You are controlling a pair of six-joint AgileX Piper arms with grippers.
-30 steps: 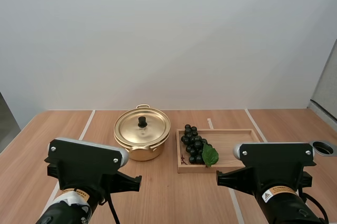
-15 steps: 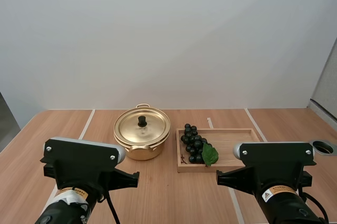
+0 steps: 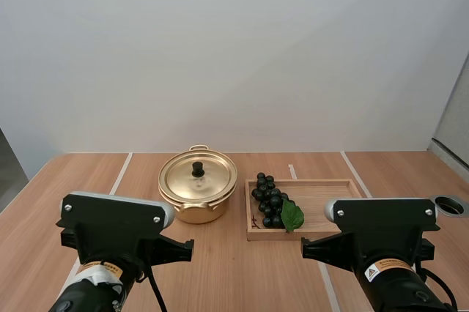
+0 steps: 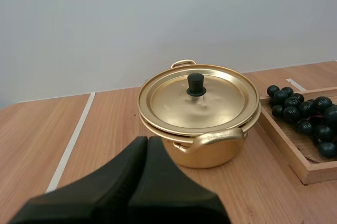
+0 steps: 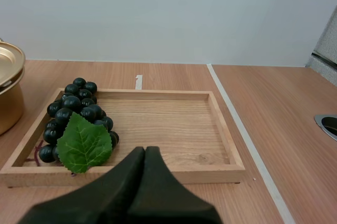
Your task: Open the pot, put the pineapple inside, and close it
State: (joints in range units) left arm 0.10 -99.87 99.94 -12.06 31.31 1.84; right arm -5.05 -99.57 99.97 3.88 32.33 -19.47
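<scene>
A gold pot [image 3: 198,196] with its lid on and a black knob [image 3: 198,170] stands mid-table. To its right a bunch of dark grapes [image 3: 269,201] with a green leaf lies at the left end of a wooden tray [image 3: 330,195]. No pineapple is visible. My left gripper [image 4: 147,141] is shut on nothing, a short way in front of the pot [image 4: 210,150] and pointed at it. My right gripper [image 5: 145,151] is shut on nothing, just before the tray's [image 5: 174,124] near rim, with the grapes [image 5: 73,109] off to its left.
Both arms [image 3: 117,231] [image 3: 381,228] sit low at the near edge of the table. A round metal-rimmed hole [image 3: 451,206] is set in the table's right edge. Pale lines run across the wooden tabletop.
My left arm has shifted slightly to the left. The right arm, pot, tray and grapes have not moved.
</scene>
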